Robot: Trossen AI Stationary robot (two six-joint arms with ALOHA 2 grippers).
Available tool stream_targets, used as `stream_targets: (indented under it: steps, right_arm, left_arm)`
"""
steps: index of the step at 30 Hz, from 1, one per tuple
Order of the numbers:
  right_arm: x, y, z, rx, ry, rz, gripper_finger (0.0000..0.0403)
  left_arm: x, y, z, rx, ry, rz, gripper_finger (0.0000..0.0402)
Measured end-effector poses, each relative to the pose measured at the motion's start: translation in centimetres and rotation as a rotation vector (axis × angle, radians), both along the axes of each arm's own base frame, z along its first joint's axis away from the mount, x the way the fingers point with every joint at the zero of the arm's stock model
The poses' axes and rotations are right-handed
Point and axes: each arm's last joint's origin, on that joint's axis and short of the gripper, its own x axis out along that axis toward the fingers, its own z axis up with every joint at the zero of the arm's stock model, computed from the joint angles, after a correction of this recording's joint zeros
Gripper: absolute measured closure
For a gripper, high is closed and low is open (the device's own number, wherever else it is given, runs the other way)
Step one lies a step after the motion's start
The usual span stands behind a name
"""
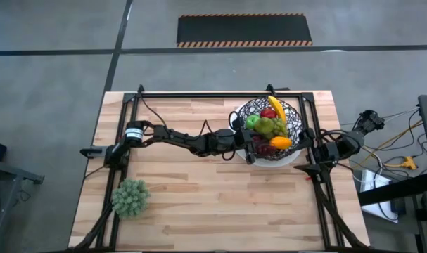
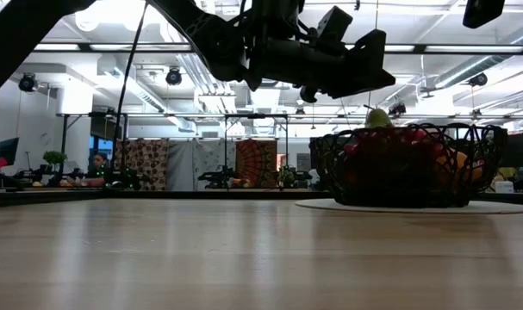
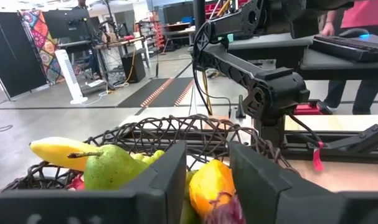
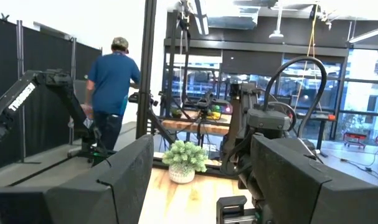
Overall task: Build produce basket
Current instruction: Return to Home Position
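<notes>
The left gripper fills the foreground of its own wrist view. Its two dark fingers stand apart with nothing between them, so it is released. It hangs just over the rim of the basket, on the side that faces the left arm, and that arm is stretched across the table to reach it.

Inside the basket the produce is piled up. A banana lies on the side away from the gripper, and a green pear is beside it. An orange-yellow fruit sits just under the fingers, touching a purple cluster that is probably the grapes. From above, a red fruit and green pieces show in the middle of the basket.

The right gripper waits folded at the other side of the basket, its fingers wide apart and empty. Outside the basket I see only the leafy bunch, well apart from it on the left arm's side.

I judge the filling to be finished. What is left is for the left arm to leave the basket and go to its rest place.
</notes>
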Motion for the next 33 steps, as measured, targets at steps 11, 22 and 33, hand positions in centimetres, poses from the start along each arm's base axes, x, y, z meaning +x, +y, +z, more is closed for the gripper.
stream_targets:
  steps: [11,22,33]
  right_arm:
    - [0.0,0.0,-0.1,0.001,0.01,0.002,0.0149]
    - [0.2,0.1,-0.9,-0.056,0.064,0.006,0.0149]
    - [1.2,-0.2,-3.9,-0.015,-0.028,-0.176,0.0149]
  left_arm:
    - [0.0,-0.6,0.0,0.0,0.001,-0.012,0.0281]
    - [-0.6,-3.5,1.6,0.15,0.045,-0.079,0.0281]
    - [-7.3,-7.4,4.1,0.29,0.113,-0.215,0.0281]
